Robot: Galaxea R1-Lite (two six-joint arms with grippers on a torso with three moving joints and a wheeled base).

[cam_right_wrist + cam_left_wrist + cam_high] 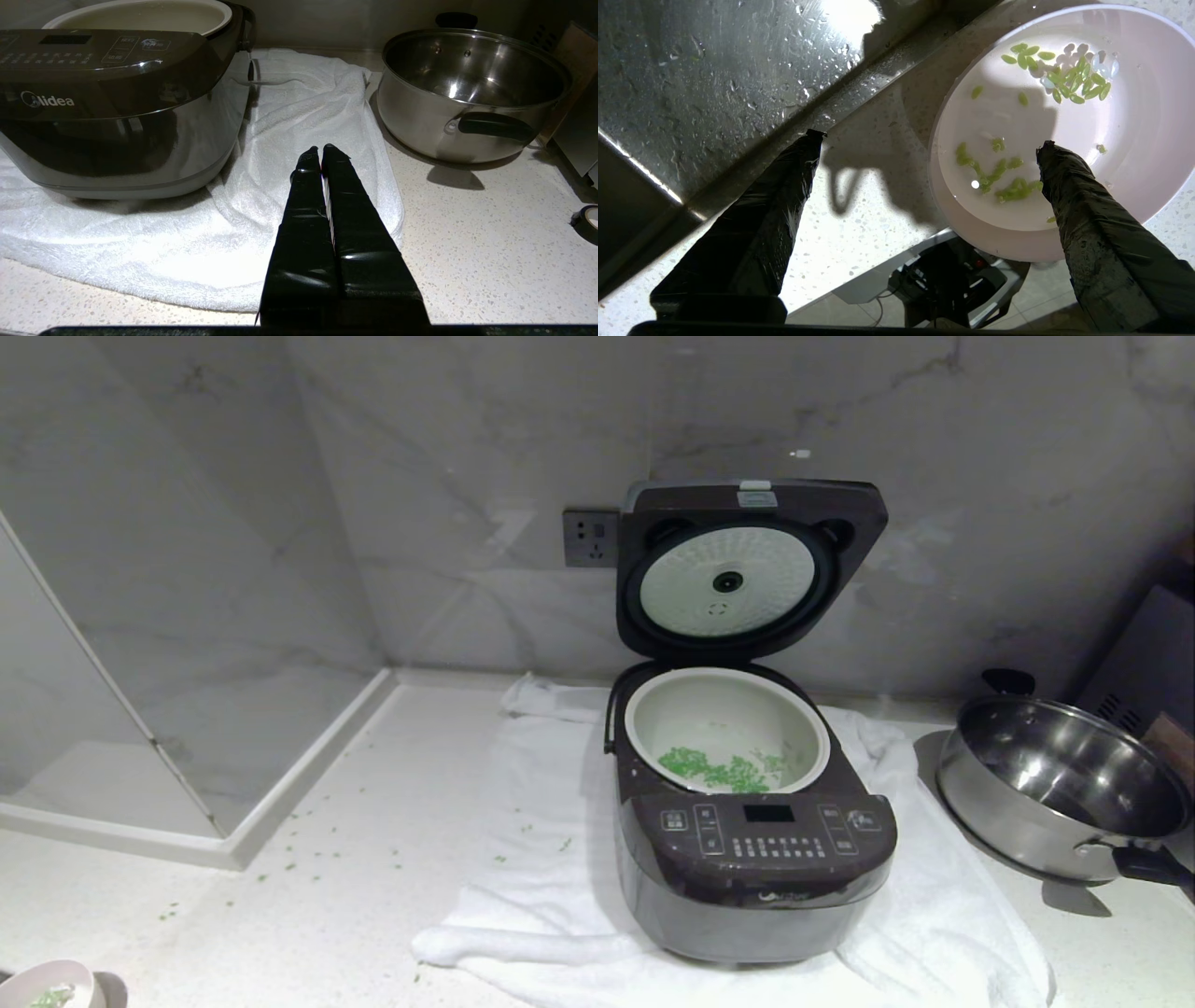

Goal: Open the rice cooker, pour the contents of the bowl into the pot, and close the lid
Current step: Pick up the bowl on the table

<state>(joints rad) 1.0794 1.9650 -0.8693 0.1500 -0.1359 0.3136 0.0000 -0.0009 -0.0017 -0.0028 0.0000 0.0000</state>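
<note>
Grey marble wall (420, 476) with socket (590, 538), pale speckled counter (355, 896), white towel (541, 859), steel pan (1064, 793)

Head camera: high, facing forward and down at the open rice cooker (752, 803) on the white towel (532, 859); steel pan (1060, 793) at 3 o'clock, bowl (47, 987) at 8 o'clock. Left wrist camera: close above that bowl (1064, 135), facing down. Right wrist camera: low, near-level, close to the cooker front (112, 102); shares cooker, towel (303, 140) and pan (472, 93) with the head camera.

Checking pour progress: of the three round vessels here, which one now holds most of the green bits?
The pot inside the open rice cooker; the bowl keeps some leftovers, and the steel pan has none.
</note>
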